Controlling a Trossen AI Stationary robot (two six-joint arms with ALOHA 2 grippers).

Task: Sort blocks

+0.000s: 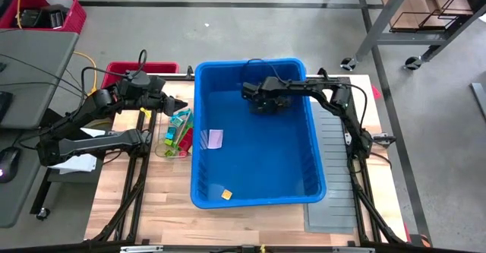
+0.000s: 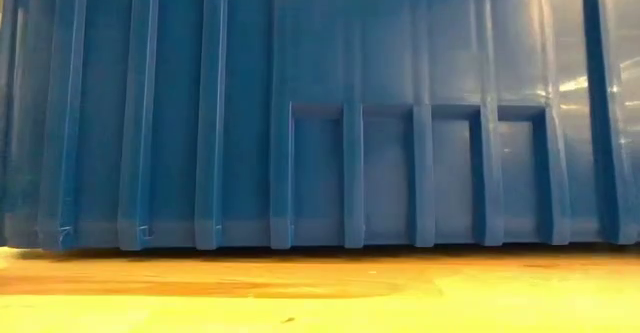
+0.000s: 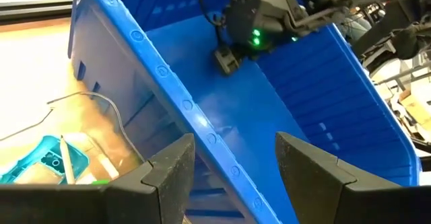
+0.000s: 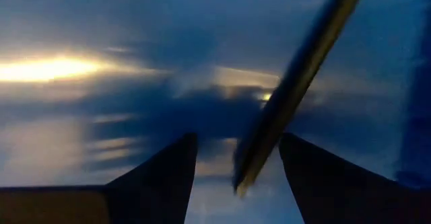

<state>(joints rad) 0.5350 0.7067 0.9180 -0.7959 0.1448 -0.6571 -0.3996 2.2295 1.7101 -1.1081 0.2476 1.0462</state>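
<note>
Blocks, sorting job, landmark = blue bin (image 1: 258, 185).

1. Blue bin: large, centre of wooden table (image 1: 175, 207); fills the whole low view.
2. Right arm: reaches over bin's right rim; right gripper (image 1: 264, 105) low inside bin nr far wall, over bare floor. Fingers parted, nothing betw. them; a thin dark cable crosses in front in its wrist view.
3. Left arm: outside bin's left wall; left gripper (image 3: 234, 167) hangs over that rim, jaws apart, empty.
4. Grey divider panels (image 1: 334, 169): flat on table under/at bin's right side.
5. Clear tray (image 1: 174, 137): just outside bin's left wall, holds teal, green, pink blocks (image 1: 181, 125).
6. Pink piece (image 1: 216, 138): on bin floor nr left wall.
7. Yellow block (image 1: 226, 194): bin floor, nr front wall.

Step (judged): mid-pick, right arm hunting inside bin. Next: travel to a block, close on it squarely, lift clear of wall.

Room: grey floor, red crate (image 1: 140, 69) beyond bin's far-left corner, metal rack far right.
</note>
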